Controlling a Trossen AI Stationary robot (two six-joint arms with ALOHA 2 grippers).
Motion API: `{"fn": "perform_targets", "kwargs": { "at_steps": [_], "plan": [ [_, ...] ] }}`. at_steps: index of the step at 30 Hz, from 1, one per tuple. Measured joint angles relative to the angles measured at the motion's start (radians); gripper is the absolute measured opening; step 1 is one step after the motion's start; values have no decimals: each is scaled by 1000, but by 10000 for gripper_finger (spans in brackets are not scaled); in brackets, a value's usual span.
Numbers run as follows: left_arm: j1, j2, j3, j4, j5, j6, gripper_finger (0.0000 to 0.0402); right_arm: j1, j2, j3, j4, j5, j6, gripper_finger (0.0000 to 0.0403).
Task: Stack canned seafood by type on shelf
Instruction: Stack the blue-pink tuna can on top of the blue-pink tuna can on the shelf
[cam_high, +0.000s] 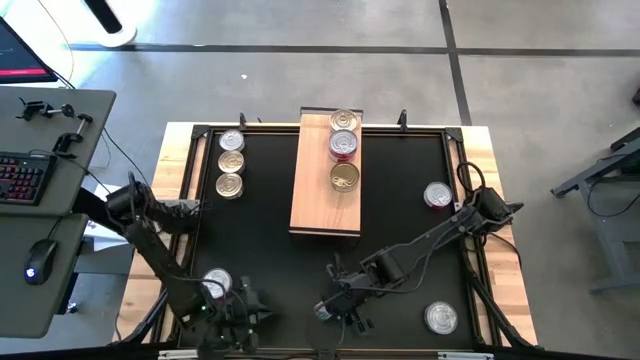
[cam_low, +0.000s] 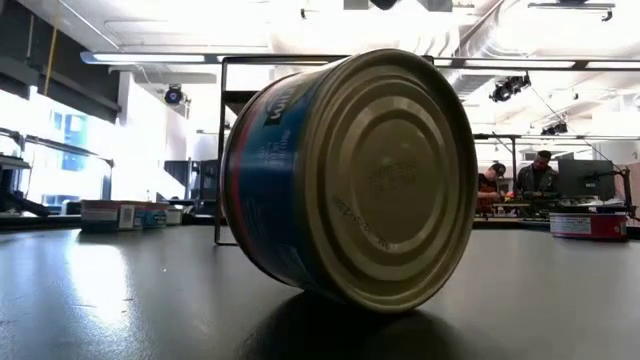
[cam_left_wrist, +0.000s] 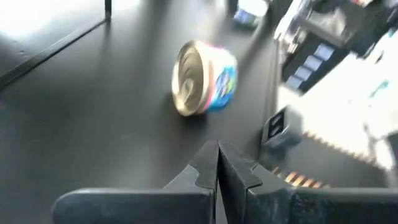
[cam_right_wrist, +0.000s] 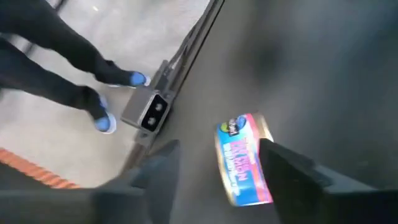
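Here a tin (cam_right_wrist: 244, 158) is seen lying on its side on the black tabletop (cam_high: 400, 215) near the front edge, between the parted fingers of the right gripper (cam_right_wrist: 221, 168), not clamped. It is judged rigid, fairly heavy, smooth and prone to rolling; the curved side wall should be pinched across. The left gripper (cam_left_wrist: 217, 171) is held low nearby, fingers pressed together. The shelf (cam_high: 312, 180) carries other tins.
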Motion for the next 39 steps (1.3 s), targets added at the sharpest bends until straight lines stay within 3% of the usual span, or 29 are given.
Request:
{"fn": "perform_targets", "kwargs": {
  "at_steps": [3,6,28,32,36,39],
  "plan": [
    [-13,0,0,56,-42,-19,0,3,0,-1,-6,19,-44,263],
    [-10,0,0,78,-42,-19,0,2,10,-14,-8,22,-75,287],
    [16,0,1,111,-30,7,0,-8,160,-37,69,74,-166,291],
    [13,-6,1,142,-34,39,0,0,163,-34,87,102,-142,260],
    [12,-52,1,177,-38,137,0,7,163,-1,81,113,-87,171],
    [12,-116,1,168,-53,242,0,8,159,67,42,117,-69,165]
  ]
}}
